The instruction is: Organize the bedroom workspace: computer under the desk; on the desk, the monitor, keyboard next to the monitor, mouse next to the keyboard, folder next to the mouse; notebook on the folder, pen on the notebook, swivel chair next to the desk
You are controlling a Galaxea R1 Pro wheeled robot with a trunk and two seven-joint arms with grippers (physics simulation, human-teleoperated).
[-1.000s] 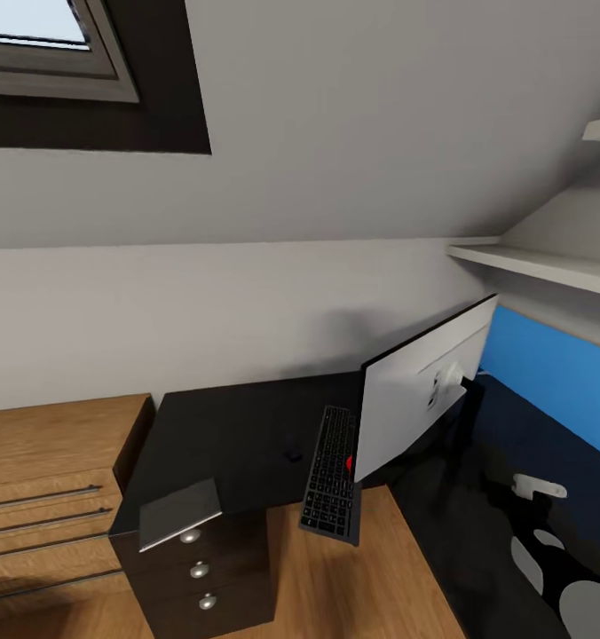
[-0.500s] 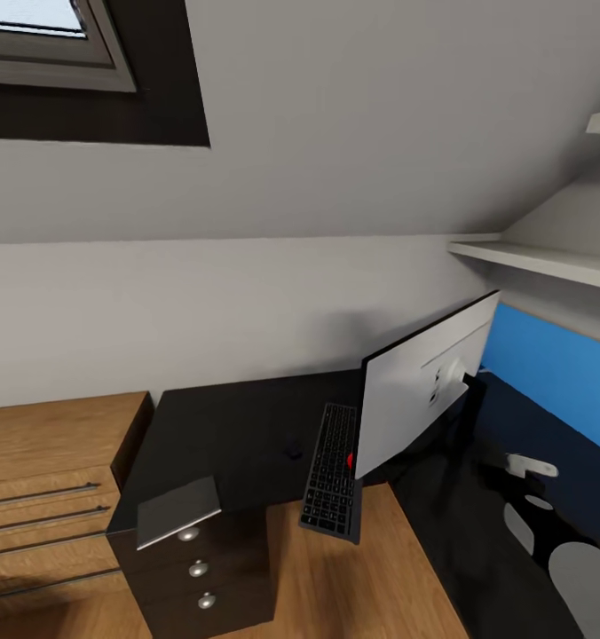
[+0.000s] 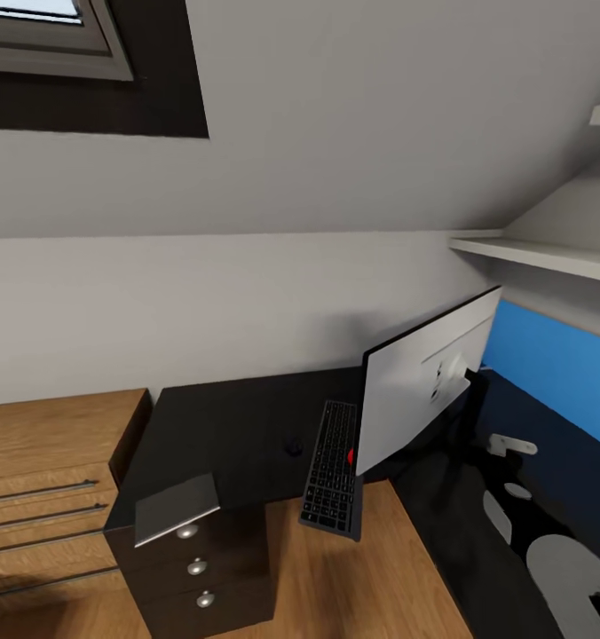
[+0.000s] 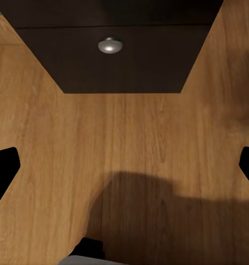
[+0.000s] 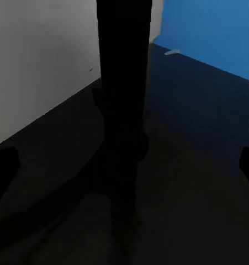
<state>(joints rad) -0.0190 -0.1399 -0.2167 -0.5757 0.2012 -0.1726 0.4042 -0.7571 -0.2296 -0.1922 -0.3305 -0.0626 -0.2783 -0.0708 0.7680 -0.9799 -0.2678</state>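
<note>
At far left in the head view, light wooden chest (image 3: 43,497) with long bar handles, beside the bench. Next to it the bench (image 3: 238,417): long black top, bent in an L toward the right, with a dark drawer unit (image 3: 198,568) under its near left corner, three round silver knobs one under another. On that corner, flat grey rectangular thing (image 3: 177,508), perhaps the notebook, cannot tell for sure. Further right, small black oval mouse (image 3: 292,446), lying on the bench top, just beside the keyboard (image 3: 333,468). Keyboard flat, black, greyish keys, one red dot near its right edge; long axis running from the wall toward the viewer, near end hanging over the bench edge above the wooden floor (image 3: 353,586). Right of it the monitor (image 3: 424,390): wide and flat, pale back side seen, standing on the bench, long axis slanting up and away to the right. Behind it, blue wall panel (image 3: 557,368) and white shelf (image 3: 540,257).

Left end effector (image 4: 124,160): two dark fingertips far apart, open, above the wooden floor, facing a drawer knob (image 4: 110,45). Right end effector (image 5: 124,163): fingertips also wide apart, holding nothing, over the dark bench top before the black monitor stand (image 5: 121,110).
</note>
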